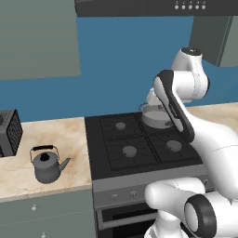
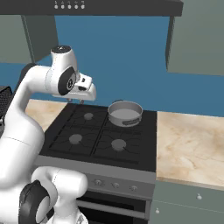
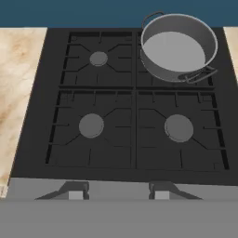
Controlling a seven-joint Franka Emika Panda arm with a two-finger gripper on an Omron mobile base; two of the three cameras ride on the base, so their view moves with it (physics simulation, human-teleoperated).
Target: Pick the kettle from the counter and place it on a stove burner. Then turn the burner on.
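In the left base view I see the kettle (image 1: 47,164) on the table (image 1: 69,139) at lower left, well left of my stove-centred jaws; their opening I cannot tell.

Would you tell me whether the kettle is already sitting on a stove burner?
No, the kettle stands on the counter, left of the stove.

Dark grey kettle (image 1: 47,165) upright on the beige marble desk (image 1: 69,139), left of the unoccupied front-left stove burner (image 1: 129,151).
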